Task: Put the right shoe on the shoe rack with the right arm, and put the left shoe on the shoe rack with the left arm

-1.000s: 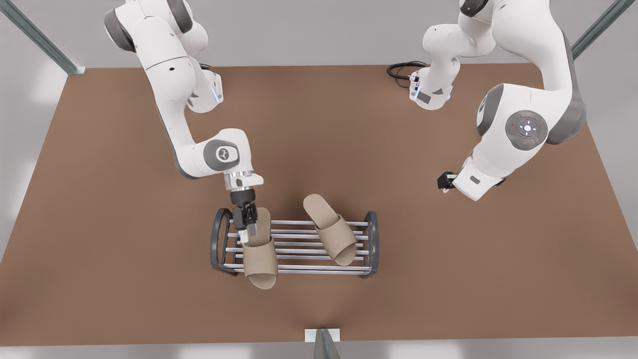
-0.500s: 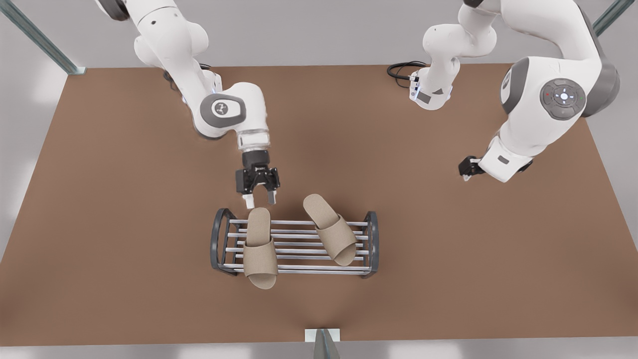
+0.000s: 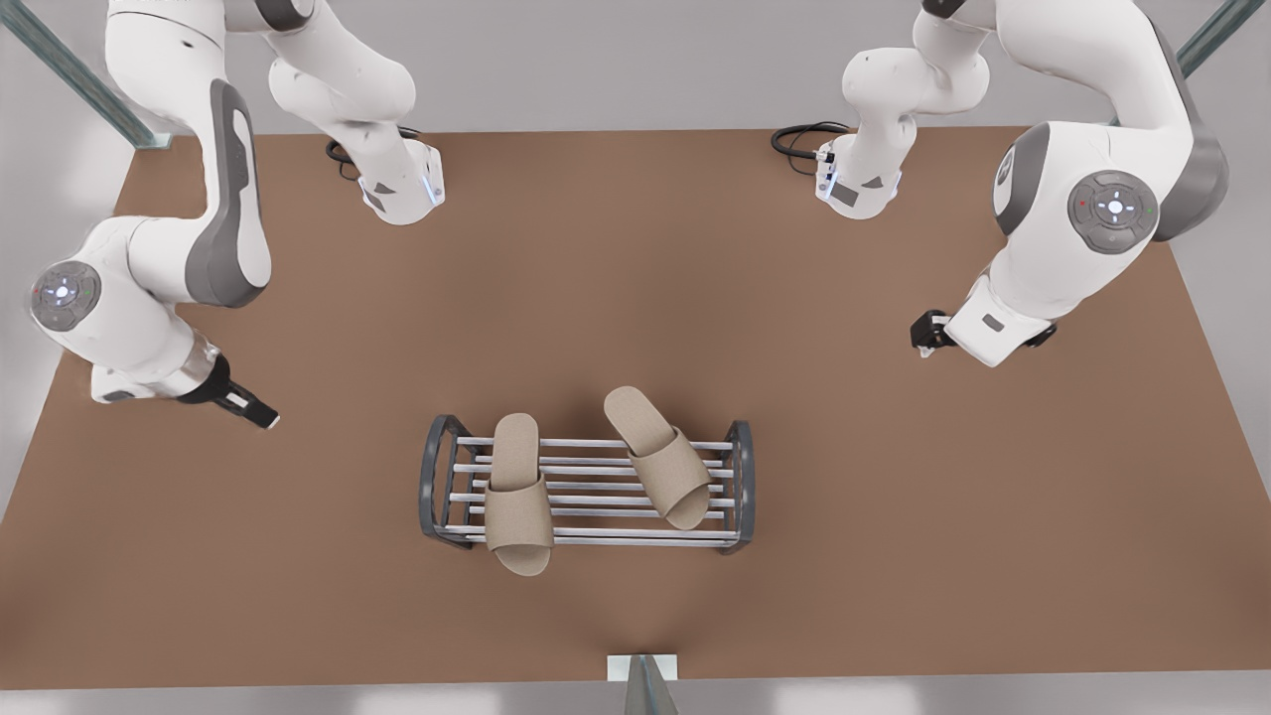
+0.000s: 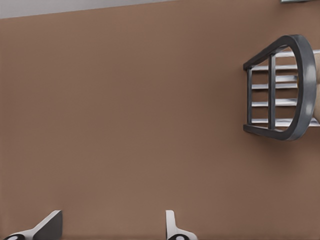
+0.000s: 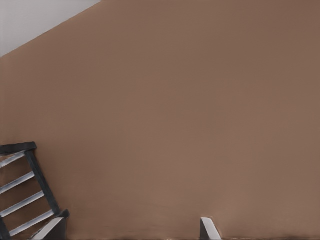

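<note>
The shoe rack (image 3: 740, 487) stands at the table's middle, toward the near edge. Two beige slippers lie across its rods. The left shoe (image 3: 518, 497) sits straight by the end frame on the front view's left, its toe overhanging the near rod. The right shoe (image 3: 660, 457) lies slanted nearer the other end. My left gripper (image 3: 260, 415) hangs open far off on the front view's left, holding nothing. Its fingers (image 4: 47, 227) stand wide apart, with the rack's arched end (image 4: 300, 90) beyond them. My right gripper (image 3: 923, 338) is open and empty out on the front view's right, its fingers (image 5: 207, 229) spread.
The brown table (image 3: 894, 556) has bare room all round the rack. Both arm bases (image 3: 402, 194) stand at the far edge, with a black cable (image 3: 799, 139) beside each of them. A metal post (image 3: 643, 680) sits at the near edge.
My left gripper let go of the left shoe on the rack, lifted off and swung far to the front view's left. The right arm drew back slightly, then held still.
</note>
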